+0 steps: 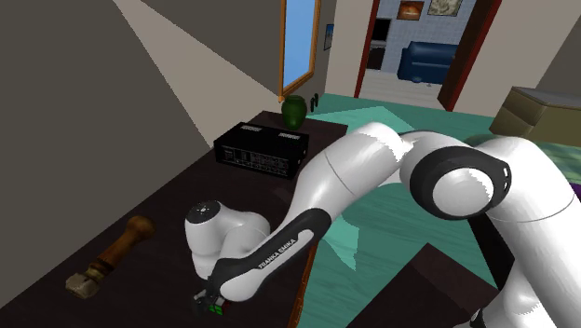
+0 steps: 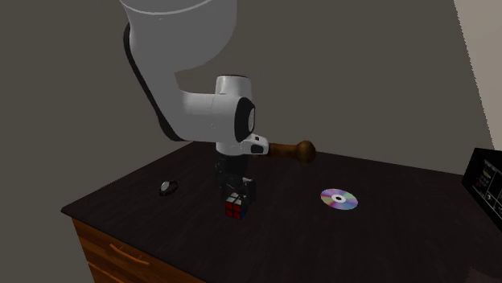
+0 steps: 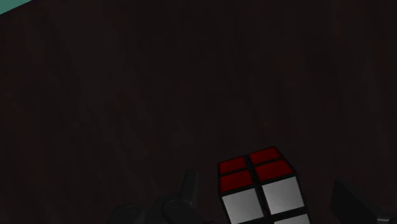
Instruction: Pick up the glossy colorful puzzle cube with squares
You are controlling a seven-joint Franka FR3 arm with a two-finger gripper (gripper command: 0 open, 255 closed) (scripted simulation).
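Two black fingers [image 3: 189, 186] stand apart, unclenched, either side of the puzzle cube [image 3: 261, 184], and neither touches it. Red and white squares show, and the frame edge cuts off the rest of the cube. In the second exterior view the arm [image 2: 205, 112] reaches down from twelve o'clock. The gripper [image 2: 236, 186] points straight down over the cube on the dark table [image 2: 386, 233]. A disc [image 2: 339, 199] lies at three o'clock of the cube. In the shoulder view the forearm hides most of the gripper.
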